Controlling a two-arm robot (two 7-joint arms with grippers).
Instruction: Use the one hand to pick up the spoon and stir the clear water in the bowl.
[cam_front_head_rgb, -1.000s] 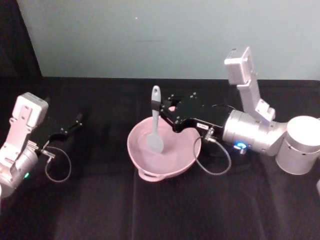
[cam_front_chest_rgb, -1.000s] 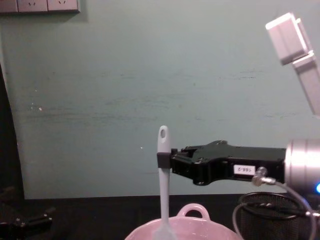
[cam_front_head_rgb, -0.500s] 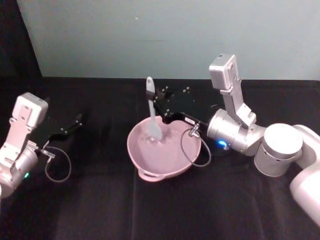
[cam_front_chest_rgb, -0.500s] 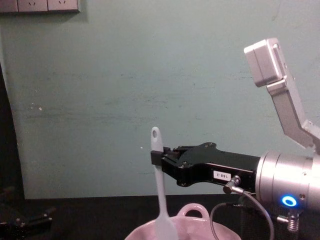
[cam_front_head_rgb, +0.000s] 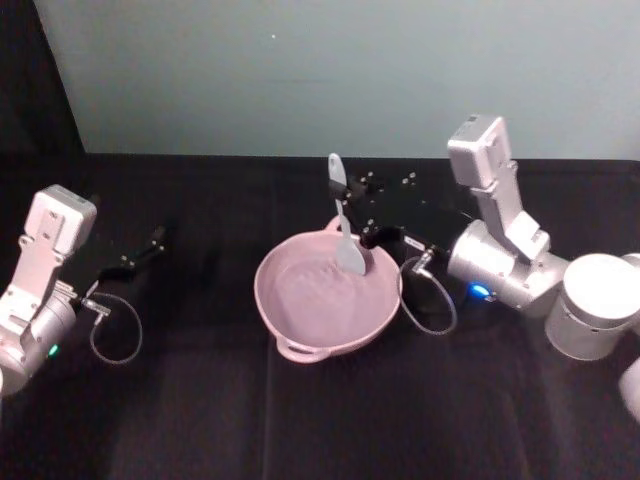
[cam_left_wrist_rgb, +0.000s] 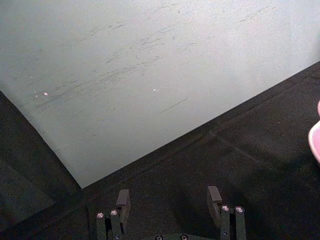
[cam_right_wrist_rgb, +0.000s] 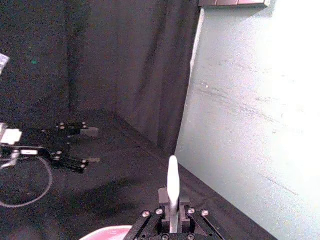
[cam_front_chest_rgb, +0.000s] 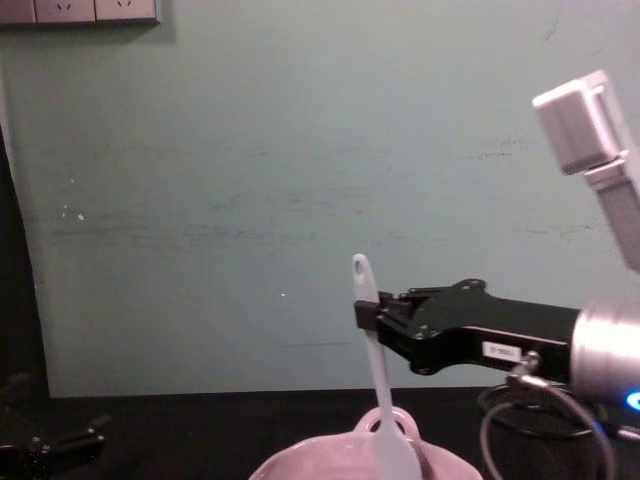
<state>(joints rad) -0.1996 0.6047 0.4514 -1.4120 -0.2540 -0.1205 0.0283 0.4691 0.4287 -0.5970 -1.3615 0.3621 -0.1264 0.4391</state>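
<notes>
Over the back right part of the bowl (cam_front_head_rgb: 272, 300), the right gripper (cam_front_head_rgb: 352, 214) is pinching the spoon (cam_front_head_rgb: 350, 256) by its upper handle, jaws pressing on it from both sides. The spoon is hanging nearly upright, tilting a little. Its hole end is sticking up above the gripper and its flat blade is dipping inside the bowl by the far right wall. The bowl is sitting around the middle of the black tabletop (cam_front_head_rgb: 200, 410).

The left gripper (cam_front_head_rgb: 150, 244) is lying toward the tabletop's left edge, well apart from the bowl, with its fingers spread and holding nothing.

From above, the head view is giving the layout. The chest view is adding the side-on bit, with the handle rising above the bowl's rim and the blade going below it. The right wrist view is looking along the handle tip poking out between the jaws.
</notes>
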